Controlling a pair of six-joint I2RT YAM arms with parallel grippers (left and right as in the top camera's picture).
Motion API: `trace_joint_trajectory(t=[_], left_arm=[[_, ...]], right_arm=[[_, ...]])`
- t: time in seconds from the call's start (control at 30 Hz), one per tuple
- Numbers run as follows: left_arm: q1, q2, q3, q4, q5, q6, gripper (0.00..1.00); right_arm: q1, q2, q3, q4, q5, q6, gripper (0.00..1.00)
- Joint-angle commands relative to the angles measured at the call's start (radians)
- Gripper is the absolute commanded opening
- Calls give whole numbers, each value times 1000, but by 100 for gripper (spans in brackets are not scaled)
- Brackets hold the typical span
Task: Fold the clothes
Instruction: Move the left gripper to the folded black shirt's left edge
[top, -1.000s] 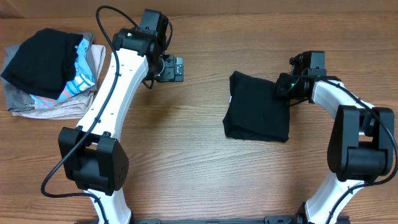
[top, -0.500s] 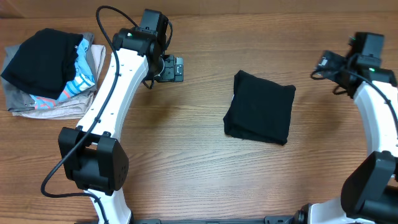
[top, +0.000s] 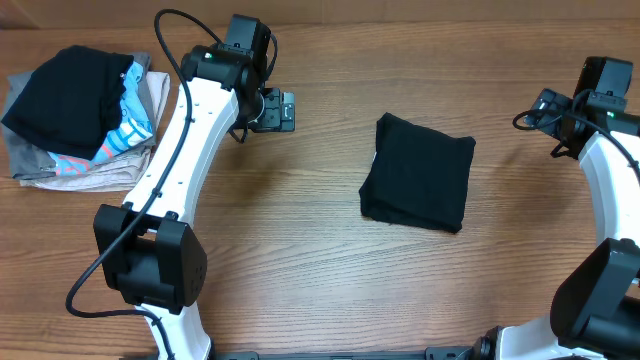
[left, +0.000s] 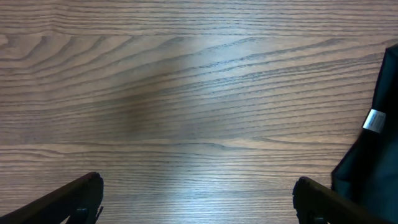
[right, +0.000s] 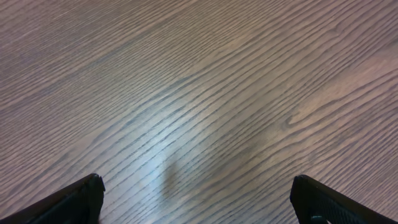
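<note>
Both grippers wide open & empty; black T-shirt (top: 417, 172) lies folded on the table (top: 300, 270).

Your right gripper (top: 545, 105) hangs at approx 2 o'clock, jaws spread full, nothing btwn them, well apart from the shirt; its wrist cam shows bare wood only. Your left gripper (top: 283, 110) hovers at 11 o'clock, equally wide, holding nothing, shirt edge just showing at 3 o'clock of its wrist view. The shirt rests just right of centre as a compact rectangle, prob. placed where both arms can reach it. Long axis runs roughly 12-to-6, tipped slightly twd 1; white label (left: 374, 120) faces 9. A pile of other folded garments (top: 75, 110) sits at 10 o'clock.
</note>
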Motion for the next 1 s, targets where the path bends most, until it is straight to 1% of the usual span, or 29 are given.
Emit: trace_joint_trajectory(t=[0.0, 0.4, 0.5, 0.53, 0.63, 0.7, 0.77, 0.87, 0.97], left_arm=[[2, 9, -6, 2, -9, -3, 100], [2, 9, -6, 2, -8, -3, 100], [2, 9, -6, 66, 0, -6, 100], [2, 9, -6, 80, 31, -14, 100], [-7, 10, -7, 97, 217, -29, 100], [-31, 10, -7, 96, 261, -53, 100], [-71, 10, -7, 95, 239, -87, 100], [-142, 10, -16, 108, 155, -156, 100], [-224, 10, -38, 163, 121, -203, 100]], right_arm=[[2, 1, -1, 6, 18, -2, 100], [2, 1, -1, 6, 18, -2, 100], [2, 1, -1, 6, 18, -2, 100], [2, 1, -1, 6, 18, -2, 100], [2, 1, -1, 6, 18, -2, 100], [2, 1, -1, 6, 18, -2, 100], [2, 1, -1, 5, 18, -2, 100], [2, 1, -1, 6, 18, -2, 100], [2, 1, -1, 6, 18, -2, 100]])
